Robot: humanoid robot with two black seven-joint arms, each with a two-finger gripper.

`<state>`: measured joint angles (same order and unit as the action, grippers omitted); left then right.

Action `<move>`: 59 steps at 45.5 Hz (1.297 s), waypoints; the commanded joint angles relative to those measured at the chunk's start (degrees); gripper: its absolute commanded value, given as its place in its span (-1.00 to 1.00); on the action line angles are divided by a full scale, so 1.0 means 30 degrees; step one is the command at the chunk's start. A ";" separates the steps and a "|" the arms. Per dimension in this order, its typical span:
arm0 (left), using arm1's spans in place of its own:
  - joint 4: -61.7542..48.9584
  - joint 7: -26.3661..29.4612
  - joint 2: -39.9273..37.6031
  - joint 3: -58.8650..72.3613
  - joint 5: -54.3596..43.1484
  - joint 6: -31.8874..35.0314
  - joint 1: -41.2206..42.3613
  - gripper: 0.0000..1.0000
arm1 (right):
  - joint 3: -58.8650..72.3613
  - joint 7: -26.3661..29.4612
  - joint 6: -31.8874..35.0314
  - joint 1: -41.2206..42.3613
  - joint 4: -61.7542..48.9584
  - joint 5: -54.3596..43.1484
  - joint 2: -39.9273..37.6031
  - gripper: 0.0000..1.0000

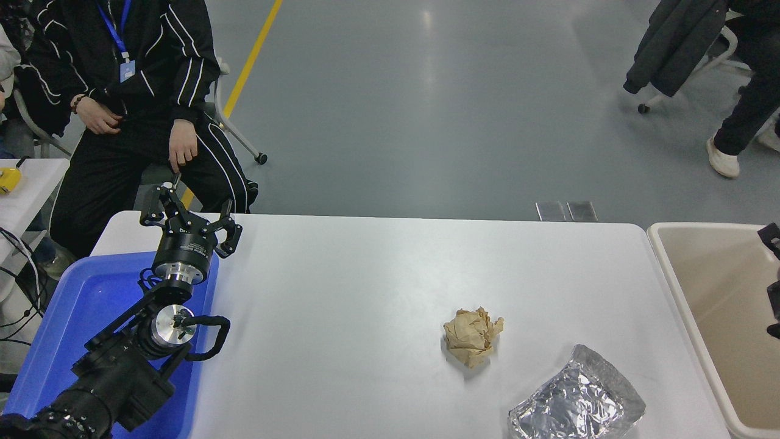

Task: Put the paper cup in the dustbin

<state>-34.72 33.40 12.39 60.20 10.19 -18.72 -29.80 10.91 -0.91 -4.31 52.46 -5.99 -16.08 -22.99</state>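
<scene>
Bench layout, left to right

A tray (73, 305) lies at the bench's (365, 274) left edge, a paper ball (472, 335) right of centre, a foil bag (576, 402) nearer and right of it, the dustbin (701, 341) beside the right end.
</scene>
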 commanded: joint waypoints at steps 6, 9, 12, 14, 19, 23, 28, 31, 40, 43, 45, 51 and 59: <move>0.0000 0.0000 -0.0001 0.0000 0.0000 0.0000 0.0001 1.00 | -0.5302 -0.2564 0.0354 0.3637 0.2553 0.0907 -0.1213 0.98; 0.0000 0.0000 -0.0001 0.0000 0.0000 0.0000 0.0001 1.00 | -0.5862 -0.3709 0.0383 0.3900 0.3051 0.0877 -0.1300 0.99; 0.0000 0.0000 -0.0001 0.0000 0.0000 0.0000 0.0001 1.00 | -0.6359 -0.4354 0.0383 0.4106 0.3578 0.0877 -0.1476 0.99; 0.0000 0.0000 -0.0001 0.0000 0.0000 0.0000 0.0001 1.00 | -0.6768 -0.4677 0.0354 0.4135 0.4075 0.0877 -0.1535 0.99; 0.0000 0.0000 -0.0001 0.0000 0.0000 0.0000 0.0001 1.00 | -0.9138 -0.5556 0.0383 0.4106 0.5569 0.0877 -0.1623 0.99; 0.0000 0.0000 -0.0001 0.0000 0.0000 0.0000 0.0001 1.00 | -1.1307 -0.5762 0.0412 0.3902 0.7325 0.0877 -0.2120 0.99; 0.0000 0.0000 -0.0001 0.0000 0.0000 0.0000 0.0001 1.00 | -1.3884 -0.5762 0.0441 0.3609 1.0371 0.0877 -0.2794 0.99; 0.0000 0.0000 -0.0001 0.0000 0.0000 0.0000 0.0030 1.00 | -1.5759 -0.5762 0.0442 0.2966 1.2275 0.0848 -0.3087 0.99; 0.0000 0.0000 -0.0001 0.0000 0.0000 0.0000 0.0030 1.00 | -1.9688 -0.5792 0.1816 0.1120 1.5328 0.0555 -0.3059 0.99; 0.0000 0.0000 -0.0001 0.0000 0.0000 0.0000 0.0030 1.00 | -2.0333 -0.5821 0.2403 0.0476 1.5386 0.0555 -0.2854 0.99; 0.0000 0.0000 -0.0001 0.0000 0.0000 0.0000 0.0030 1.00 | -2.0540 -0.5967 0.2609 -0.0081 1.5358 0.0555 -0.2621 0.99; 0.0000 0.0000 0.0000 0.0000 0.0000 0.0000 0.0030 1.00 | -2.0570 -0.7399 0.2727 -0.2131 1.5386 0.0555 -0.1917 0.99; 0.0000 0.0000 -0.0001 0.0000 0.0000 0.0000 0.0001 1.00 | -2.0102 -0.9862 0.2756 -0.4270 1.5357 0.0555 -0.1009 0.99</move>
<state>-34.72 33.40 12.41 60.21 10.19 -18.72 -29.75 -47.99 -23.21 2.85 48.11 38.49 -14.35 -29.14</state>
